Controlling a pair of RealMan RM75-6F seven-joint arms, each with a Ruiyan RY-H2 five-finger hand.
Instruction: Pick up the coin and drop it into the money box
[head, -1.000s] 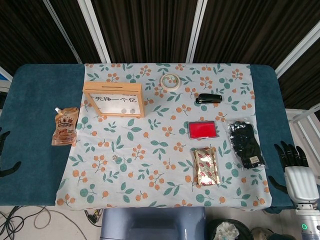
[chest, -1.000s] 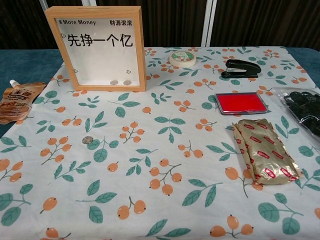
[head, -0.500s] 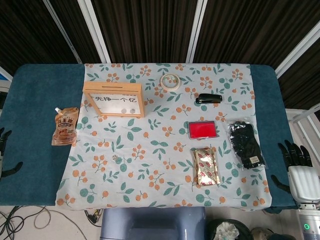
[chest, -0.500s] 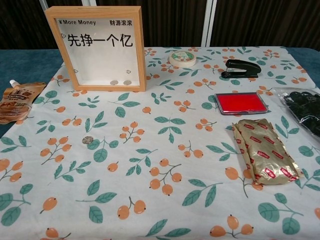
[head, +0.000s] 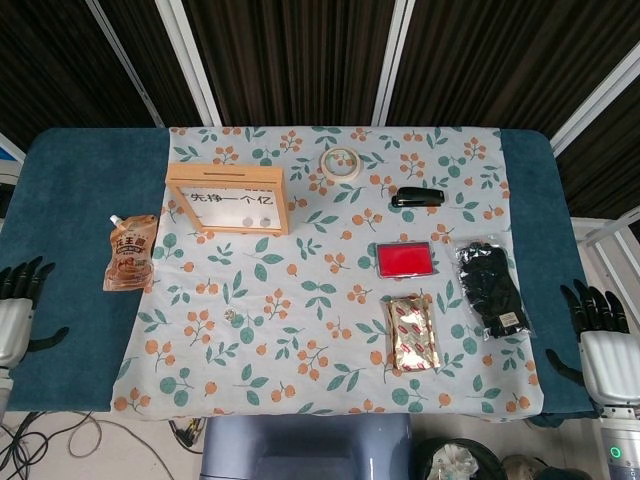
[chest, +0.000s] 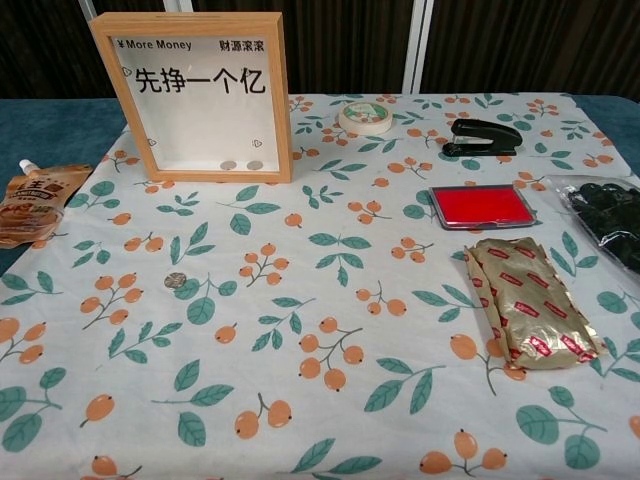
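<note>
A small coin (head: 230, 315) (chest: 176, 281) lies on the floral cloth, left of centre. The money box (head: 228, 199) (chest: 197, 95), a wooden frame with a clear front, stands upright at the back left with two coins on its floor. My left hand (head: 14, 314) is at the table's far left edge, fingers spread, holding nothing. My right hand (head: 601, 347) is beyond the right edge, fingers spread and empty. Both hands are far from the coin and absent from the chest view.
A brown drink pouch (head: 130, 253) lies left of the box. A tape roll (head: 341, 163), black stapler (head: 418, 197), red ink pad (head: 405, 260), gold snack packet (head: 413, 333) and a bag of black pieces (head: 492, 287) fill the right half.
My left hand has come further into view at the left edge. My right hand has barely moved. Nothing on the table has moved.
</note>
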